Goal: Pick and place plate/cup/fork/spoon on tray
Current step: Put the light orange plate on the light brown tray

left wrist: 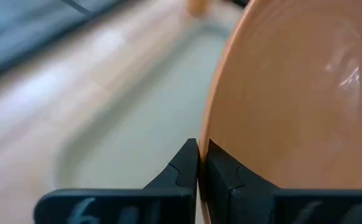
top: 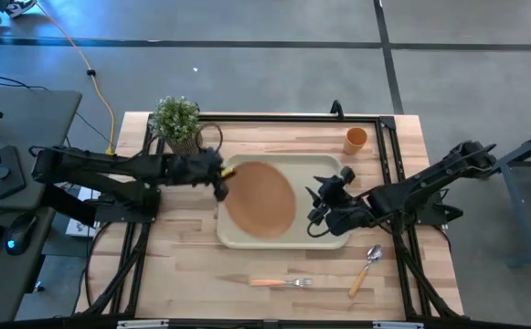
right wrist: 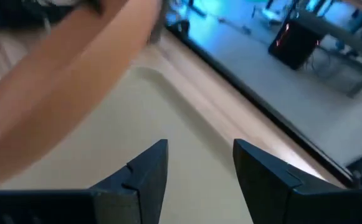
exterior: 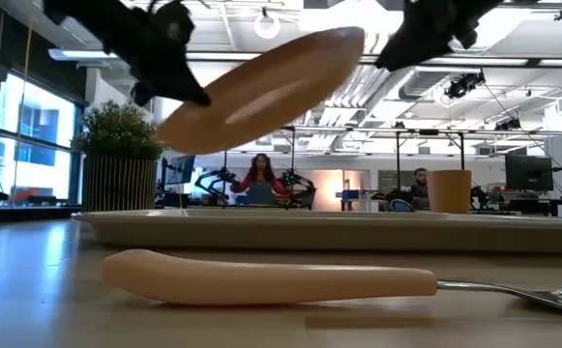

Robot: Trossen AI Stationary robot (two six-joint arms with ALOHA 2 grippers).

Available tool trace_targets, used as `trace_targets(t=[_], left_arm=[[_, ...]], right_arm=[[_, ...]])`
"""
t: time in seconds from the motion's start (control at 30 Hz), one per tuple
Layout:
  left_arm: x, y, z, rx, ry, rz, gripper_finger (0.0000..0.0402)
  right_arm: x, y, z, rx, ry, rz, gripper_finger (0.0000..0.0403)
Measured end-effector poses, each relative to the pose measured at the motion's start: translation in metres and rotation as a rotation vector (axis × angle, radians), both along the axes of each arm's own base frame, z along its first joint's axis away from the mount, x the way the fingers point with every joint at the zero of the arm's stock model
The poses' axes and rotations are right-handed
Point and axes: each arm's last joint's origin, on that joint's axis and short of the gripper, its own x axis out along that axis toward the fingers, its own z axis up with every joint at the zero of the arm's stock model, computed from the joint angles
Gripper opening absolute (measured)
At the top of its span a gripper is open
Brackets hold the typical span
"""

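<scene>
Low view: left gripper (exterior: 195,95), pinched on the rim of the tilted plate (exterior: 261,89), suspends it above the tray (exterior: 339,230) for lowering, while right gripper (right wrist: 199,165) gapes empty beside it.

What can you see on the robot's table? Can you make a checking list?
Surface: wooden table.
Job's things: plate tilted in the air above the tray; cup, fork, spoon lie off the tray.
Clutter: potted plant.
Grippers: left gripper jaws clamp the plate's rim; right gripper jaws open, empty, over the tray.
Cables: yellow cable on the floor.
Surroundings: people sit far behind.
</scene>
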Motion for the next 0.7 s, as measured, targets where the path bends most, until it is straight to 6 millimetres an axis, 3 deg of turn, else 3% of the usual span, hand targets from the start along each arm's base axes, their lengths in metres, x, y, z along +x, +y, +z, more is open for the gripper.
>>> trace_targets(t=[0.13, 0.3, 0.47, 0.7], left_arm=[[0.017, 0.023, -0.008, 0.05, -0.033, 0.057, 0.0001], [0.042, 0.048, -0.032, -0.033, -0.079, 0.002, 0.0003], [0.062, 0.065, -0.05, -0.125, -0.007, 0.005, 0.0003], [0.086, 0.071, -0.073, -0.22, 0.191, -0.082, 0.0004]], right_arm=[[-0.017, -0.007, -0.005, 0.08, 0.049, -0.039, 0.0173], [-0.038, -0.013, -0.007, 0.136, 0.028, -0.107, 0.0187], [-0.051, -0.018, -0.01, 0.14, -0.017, -0.161, 0.0208], [-0.058, -0.031, -0.054, 0.158, -0.054, -0.252, 0.0232]])
